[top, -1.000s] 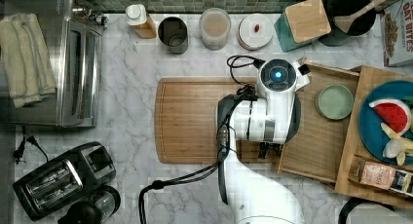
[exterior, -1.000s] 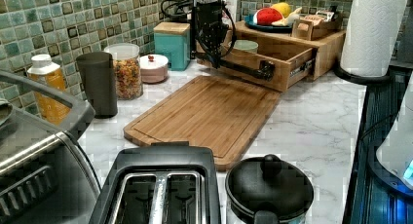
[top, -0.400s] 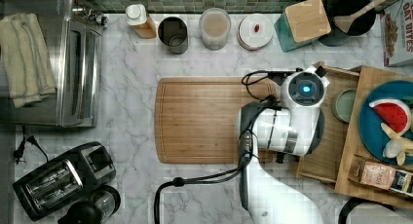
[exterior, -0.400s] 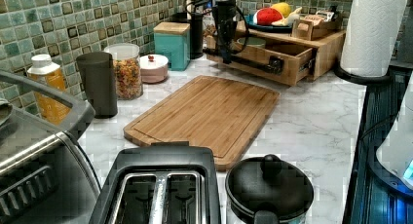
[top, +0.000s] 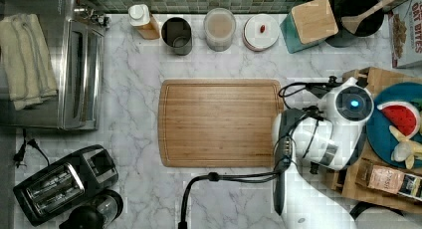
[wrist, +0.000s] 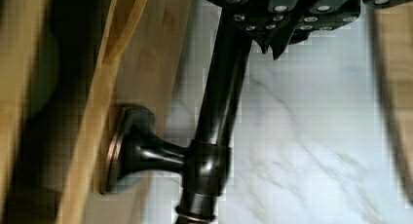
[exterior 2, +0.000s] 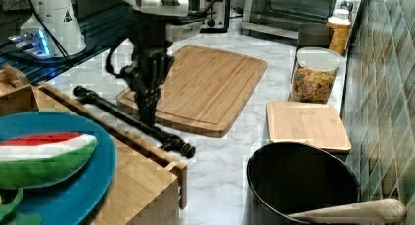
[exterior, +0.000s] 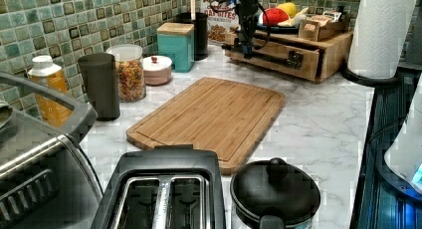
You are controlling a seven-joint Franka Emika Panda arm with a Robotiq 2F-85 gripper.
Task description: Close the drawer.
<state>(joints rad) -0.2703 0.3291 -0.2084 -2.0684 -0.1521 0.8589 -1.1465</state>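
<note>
Top view: the white, rounded arm (top: 331, 134) covers the front of the drawer at the top view's right, beside a flat grooved bamboo cutting board (top: 219, 123) on the veined marble table (top: 134, 114). A wooden cabinet top (top: 383, 189) carries a round teal plate (top: 383, 134).

Left view: the drawer (exterior: 278, 52) sits nearly flush in its light-wood cabinet at the far end of the table, its long black bar handle (exterior: 263, 55) running across the front. The jaws (exterior: 246, 46) come straight down onto the handle near the left view's left end.

Right view: the jaws (exterior 2: 147, 115) reach down to the cylindrical handle (exterior 2: 132, 120), which stands off the drawer front on short posts; the drawer's thin raised rim (exterior 2: 147, 146) lies just under the cabinet top.

Wrist view: the glossy dark metal bar (wrist: 221, 107) passes up beside the jaws, which appear closed to the right of it; a flared round post (wrist: 141, 153) joins it to the smooth wood front.
</note>
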